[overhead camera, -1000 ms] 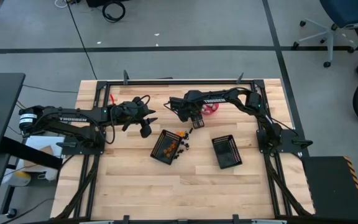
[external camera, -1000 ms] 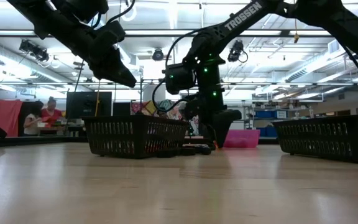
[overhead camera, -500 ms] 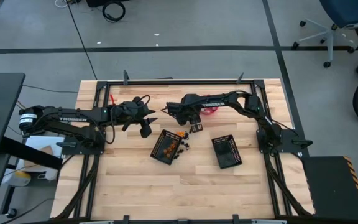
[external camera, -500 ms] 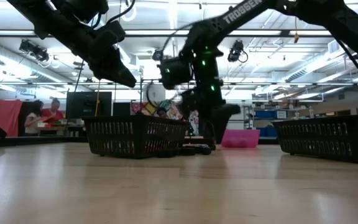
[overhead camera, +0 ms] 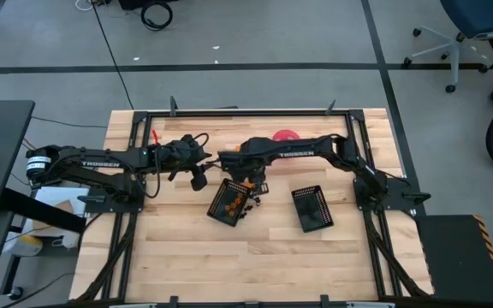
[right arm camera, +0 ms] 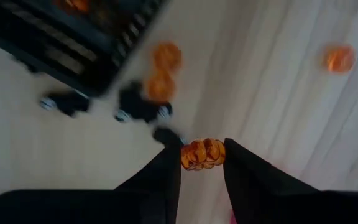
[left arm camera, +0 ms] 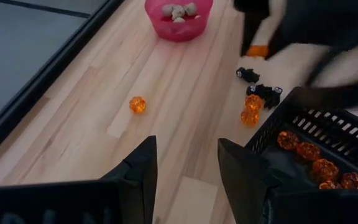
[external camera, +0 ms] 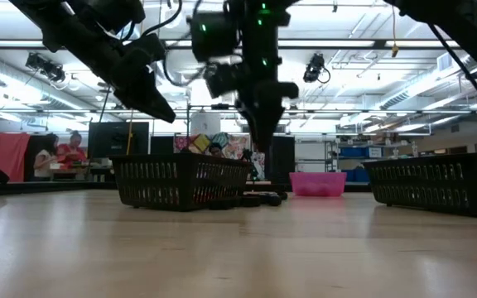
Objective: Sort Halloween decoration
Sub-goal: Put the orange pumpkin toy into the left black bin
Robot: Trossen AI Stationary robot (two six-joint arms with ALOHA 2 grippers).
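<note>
One small ribbed orange pumpkin piece (right arm camera: pixel 203 154) sits clamped in my right tool (right arm camera: pixel 202 155). I'd release only squarely above the black mesh basket (overhead camera: pixel 227 202); left tool (left arm camera: pixel 185 163) waits, fingers apart.

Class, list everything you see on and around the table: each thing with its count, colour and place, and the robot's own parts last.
Baskets: two, black mesh; one mid-table holding orange pieces, one to its right.
Bowl: one, pink, far edge of the table, holding pale grey pieces.
Loose orange pieces: one alone on the wood, two beside the mid-table basket.
Black pieces: a few, on the wood beside that basket.
People: in the room behind.
Left gripper: open, raised left of the mid-table basket.
Right gripper: shut on an orange piece, above that basket's edge.
</note>
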